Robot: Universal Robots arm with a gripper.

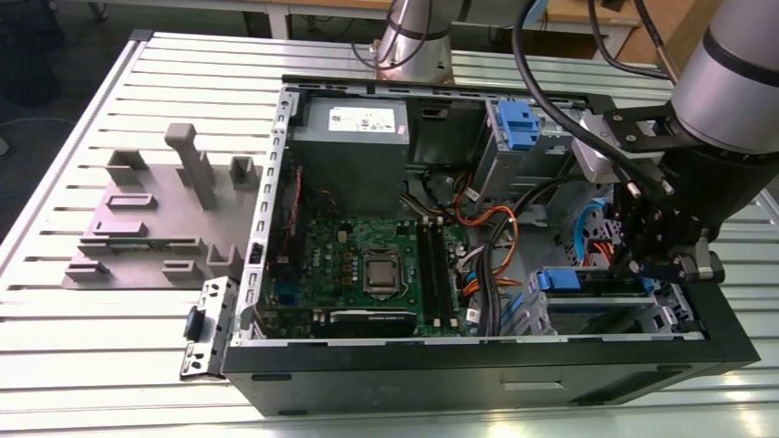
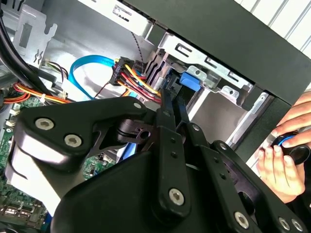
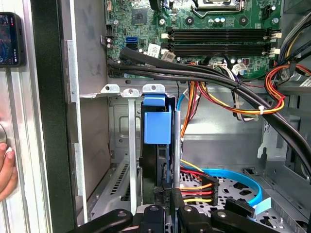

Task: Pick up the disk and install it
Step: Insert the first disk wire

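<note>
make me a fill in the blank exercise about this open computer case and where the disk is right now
1. The disk, in its ____ plastic carrier, stands edge-on in the metal drive bay.
2. The gripper is down inside the open computer ____.
3. In the exterior view, the grey power supply bears a ____ sticker.
4. In the second wrist view, a person's ____ rests just outside the case.

Missing words: blue; case; white; hand

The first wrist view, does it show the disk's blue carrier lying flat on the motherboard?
No. The disk stands on edge in the metal drive bay, clear of the motherboard.
</note>
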